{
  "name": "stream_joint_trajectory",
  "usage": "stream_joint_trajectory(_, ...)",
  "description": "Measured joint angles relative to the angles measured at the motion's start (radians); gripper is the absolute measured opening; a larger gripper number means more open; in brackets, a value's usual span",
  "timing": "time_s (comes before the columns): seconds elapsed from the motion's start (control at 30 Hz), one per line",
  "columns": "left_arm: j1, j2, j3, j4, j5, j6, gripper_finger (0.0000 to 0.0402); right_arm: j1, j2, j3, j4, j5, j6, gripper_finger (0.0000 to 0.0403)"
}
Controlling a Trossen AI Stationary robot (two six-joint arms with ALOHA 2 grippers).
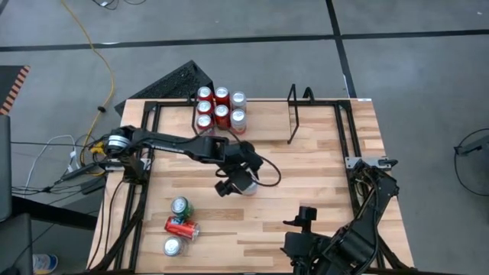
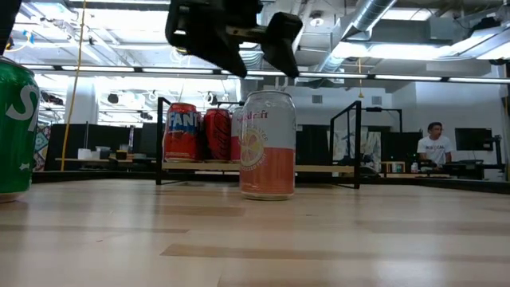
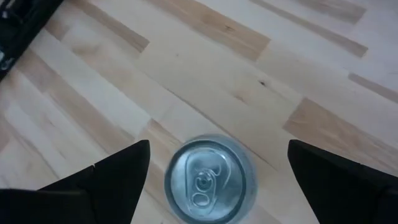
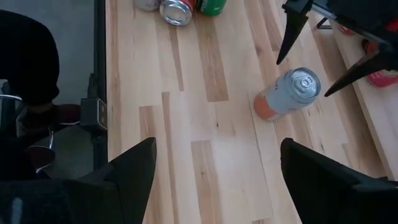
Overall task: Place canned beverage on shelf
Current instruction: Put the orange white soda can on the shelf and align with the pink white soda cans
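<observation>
A peach-and-white can (image 2: 267, 143) stands upright on its base at the middle of the wooden table (image 1: 306, 176); its silver top (image 3: 208, 180) shows in the left wrist view. My left gripper (image 3: 219, 146) hangs open just above the can, one finger on either side of its top, touching nothing. The shelf (image 1: 293, 114), a low black rod rack, stands at the far edge. Several red and silver cans (image 1: 221, 107) stand upright at its left end. My right gripper (image 4: 217, 143) waits open over the table's near right.
At the near left are a standing green can (image 1: 181, 206), a red can lying on its side (image 1: 182, 227) and a silver can (image 1: 173, 246). Black rails (image 1: 344, 137) edge the table. The shelf's right part holds no cans.
</observation>
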Motion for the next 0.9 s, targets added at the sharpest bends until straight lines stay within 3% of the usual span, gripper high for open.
stream_joint_trajectory(0.63,0.046,0.097,0.003,0.003,0.0,0.07,0.0365,0.003,0.0,0.0,0.001,0.0,0.043,0.0315)
stream_joint_trajectory(0.9,0.048,0.117,0.004,-0.025,0.008,0.097,0.0324,0.003,0.0,0.0,0.003,0.0,0.043,0.0315)
